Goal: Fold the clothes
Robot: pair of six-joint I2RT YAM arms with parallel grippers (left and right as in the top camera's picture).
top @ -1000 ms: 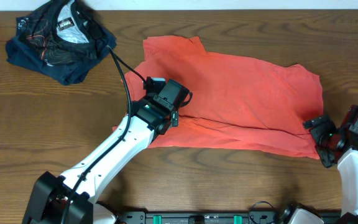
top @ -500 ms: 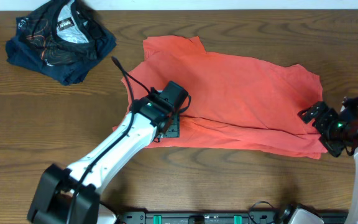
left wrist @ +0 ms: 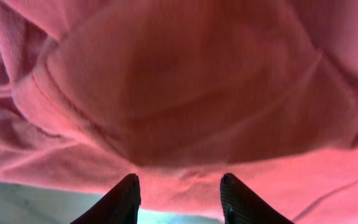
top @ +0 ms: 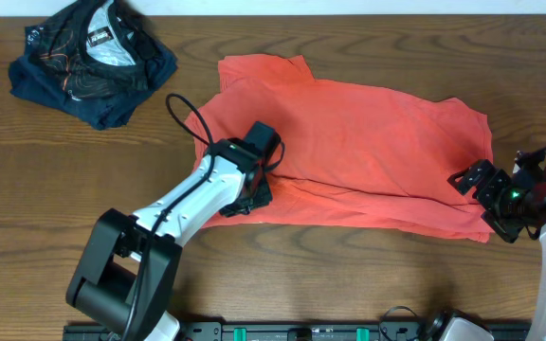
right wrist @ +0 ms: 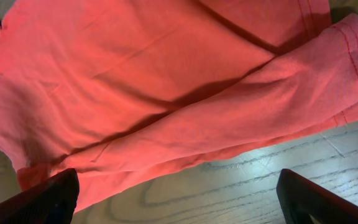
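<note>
Overhead, looking down on an orange T-shirt lying spread over the middle of the wooden table, its lower part doubled up in a long fold. Finding the left gripper pressing down at the shirt's lower left edge and the right gripper hovering at the lower right corner, by the bottom hem. Noting a crumpled dark garment sitting well apart at the far left corner, showing thin reddish printed lines and a pale neck label too small for reading. Seeing, from the left wrist, both fingers standing apart with bunched orange cloth just beyond the tips. Seeing, from the right wrist, fingers spreading wide, gripping nothing, above the hemmed bottom end and bare wood.
</note>
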